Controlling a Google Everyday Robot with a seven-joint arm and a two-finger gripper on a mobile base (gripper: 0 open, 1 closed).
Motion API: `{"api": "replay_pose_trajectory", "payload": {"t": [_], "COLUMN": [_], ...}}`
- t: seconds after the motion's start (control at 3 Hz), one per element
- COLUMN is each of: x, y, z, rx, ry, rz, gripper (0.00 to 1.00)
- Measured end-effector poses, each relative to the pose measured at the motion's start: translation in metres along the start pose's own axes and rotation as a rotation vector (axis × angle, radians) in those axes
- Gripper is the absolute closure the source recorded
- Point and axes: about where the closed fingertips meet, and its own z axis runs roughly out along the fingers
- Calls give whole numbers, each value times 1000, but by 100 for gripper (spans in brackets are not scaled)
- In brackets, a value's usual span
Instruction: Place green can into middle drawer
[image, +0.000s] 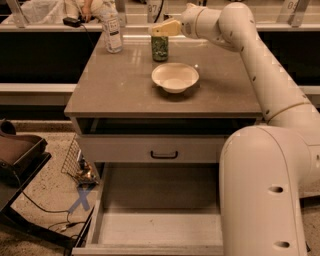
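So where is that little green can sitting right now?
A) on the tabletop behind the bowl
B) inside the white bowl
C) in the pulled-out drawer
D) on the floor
A: the green can stands upright on the tabletop, just behind the white bowl, with the gripper right at its top.

Gripper: pale yellowish, matt finish, positioned at the top of the green can. The can wall is mottled green and looks like painted metal.

Arm shell, behind the gripper: smooth cream plastic with a satin sheen.

Table top, beneath the gripper: smooth, brown-grey, faintly reflective.

Bowl, near the gripper: smooth, off-white, lightly glossy.

Bottle, off to one side of the gripper: clear plastic with a white label.

Middle drawer, well below the gripper: matt pale walls, matt grey-brown floor.
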Motion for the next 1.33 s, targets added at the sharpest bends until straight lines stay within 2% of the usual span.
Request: {"api": "replay_pose_trajectory", "payload": {"t": [1.0,1.33], "x": [45,58], "y": [4,4], "z": [31,38], "rx": [12,15], "ry": [64,93], "rz": [89,108], "gripper": [0,21]}}
